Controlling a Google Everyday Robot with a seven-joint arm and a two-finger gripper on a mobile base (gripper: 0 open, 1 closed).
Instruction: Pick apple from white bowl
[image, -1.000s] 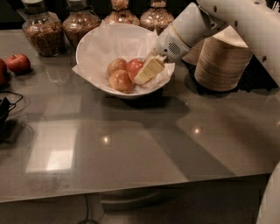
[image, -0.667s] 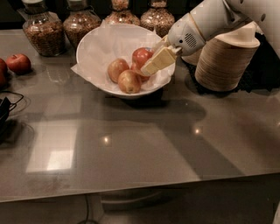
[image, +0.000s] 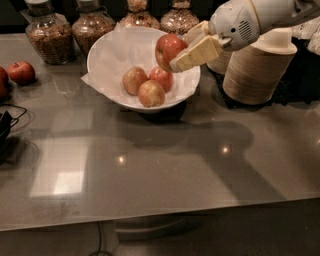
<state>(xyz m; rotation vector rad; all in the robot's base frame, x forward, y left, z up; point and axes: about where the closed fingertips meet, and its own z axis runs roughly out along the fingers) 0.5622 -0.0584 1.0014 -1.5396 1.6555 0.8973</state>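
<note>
Upper centre, the gripper (image: 181, 50) has its fingers clamped on the apple (image: 167, 49), over the right side of the white bowl (image: 102, 60). That height likely keeps it clear of the three apples (image: 148, 86) inside

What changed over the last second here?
The gripper, shut on the apple, rose out of the white bowl and now holds it above the bowl. Three other apples stay in the bowl; stacked tan bowls and jars unchanged.

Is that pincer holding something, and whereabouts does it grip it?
Yes: the pincer holds the apple between its two fingers, by the side nearest the arm, above the white bowl.
</note>
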